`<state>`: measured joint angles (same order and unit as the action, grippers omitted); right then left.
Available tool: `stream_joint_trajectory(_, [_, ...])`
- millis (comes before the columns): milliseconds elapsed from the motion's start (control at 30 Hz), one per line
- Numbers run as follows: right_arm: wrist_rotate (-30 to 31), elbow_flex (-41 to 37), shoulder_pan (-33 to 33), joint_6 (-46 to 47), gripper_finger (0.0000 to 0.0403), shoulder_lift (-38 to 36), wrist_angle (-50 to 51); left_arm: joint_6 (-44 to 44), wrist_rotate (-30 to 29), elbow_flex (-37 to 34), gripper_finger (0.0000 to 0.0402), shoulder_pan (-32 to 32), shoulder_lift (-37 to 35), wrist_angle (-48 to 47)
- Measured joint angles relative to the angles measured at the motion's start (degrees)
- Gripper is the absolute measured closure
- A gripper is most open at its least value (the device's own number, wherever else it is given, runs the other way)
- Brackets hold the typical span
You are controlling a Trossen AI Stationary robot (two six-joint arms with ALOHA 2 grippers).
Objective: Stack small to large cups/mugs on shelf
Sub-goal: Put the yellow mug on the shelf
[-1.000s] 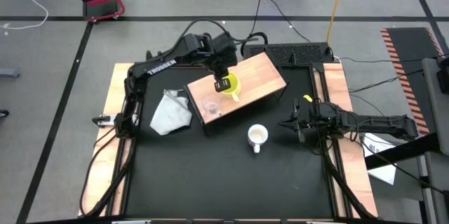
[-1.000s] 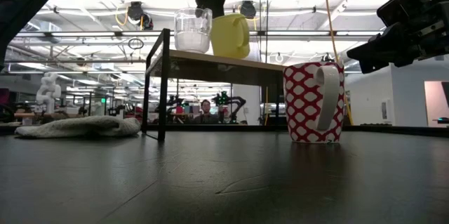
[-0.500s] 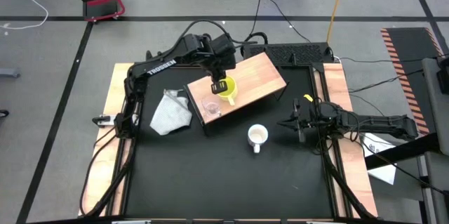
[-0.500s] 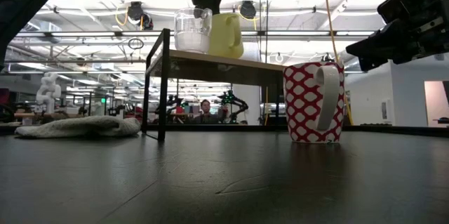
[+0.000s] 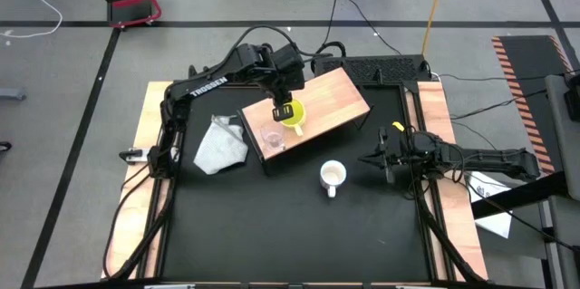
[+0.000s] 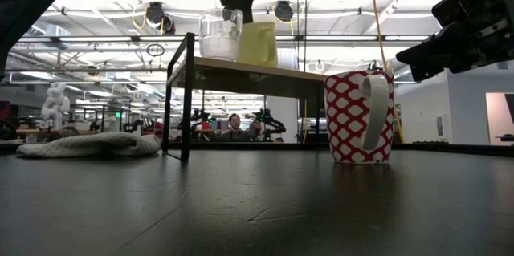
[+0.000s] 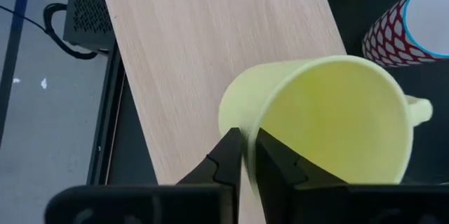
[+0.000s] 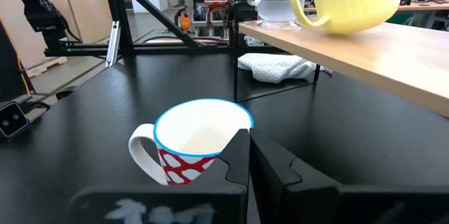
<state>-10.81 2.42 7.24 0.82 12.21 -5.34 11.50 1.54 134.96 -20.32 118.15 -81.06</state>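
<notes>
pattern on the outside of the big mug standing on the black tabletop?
Red with white diamond lattice on the large white-lined mug; clearest in the low view.

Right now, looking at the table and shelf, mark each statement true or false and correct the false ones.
1. The yellow mug stands on the shelf. True.
2. The glass cup lies on the cloth. False: it stands on the shelf.
3. The white mug is on the tabletop. True.
4. The left claw grips the white mug. False: it pinches the yellow mug's rim.
5. The right claw holds the cloth. False: it is shut and empty.
</notes>
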Motion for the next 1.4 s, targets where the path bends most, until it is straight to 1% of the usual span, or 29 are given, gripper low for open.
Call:
stream_joint_trajectory(133, [0.0, 0.0, -0.01, 0.0, 0.0403, 0.0, 0.0, -0.23, 1.88, 0.0, 0.0366, 0.0, 0.0, 0.07])
stream_joint_trajectory(633, [0.0, 0.0, -0.01, 0.25, 0.0403, 0.0, 0.15, -0.05, 1.95, 0.03, 0.0361, 0.0, -0.02, 1.69])
stream_joint_trajectory(700, [0.0, 0.02, 0.0, 0.24, 0.0403, 0.0, 0.52, -0.01, 2.2, 0.04, 0.0351, -0.02, -0.02, 1.84])
stream_joint_trajectory(800, [0.0, 0.01, -0.01, 0.24, 0.0403, 0.0, 1.15, 0.14, 4.14, 0.04, 0.0324, -0.24, -0.04, 1.9])
stream_joint_trajectory(933, [0.0, 0.0, -0.01, 0.24, 0.0403, 0.0, 1.42, 0.25, 3.53, 0.04, 0.0285, -0.28, -0.04, 1.9])
stream_joint_trajectory(1033, [0.0, 0.02, -0.02, 0.26, 0.0403, 0.0, 1.42, 0.45, 2.85, 0.04, 0.0266, -0.33, -0.04, 1.9])
stream_joint_trajectory(1133, [0.0, 0.02, -0.01, 0.32, 0.0403, 0.0, 1.42, 0.51, 2.52, -0.13, 0.026, -0.46, -0.04, 2.03])
stream_joint_trajectory(1400, [0.02, 0.0, -0.01, 1.13, 0.0403, -0.02, 1.83, 0.66, 0.96, -0.28, 0.0259, -1.05, -0.04, 1.97])
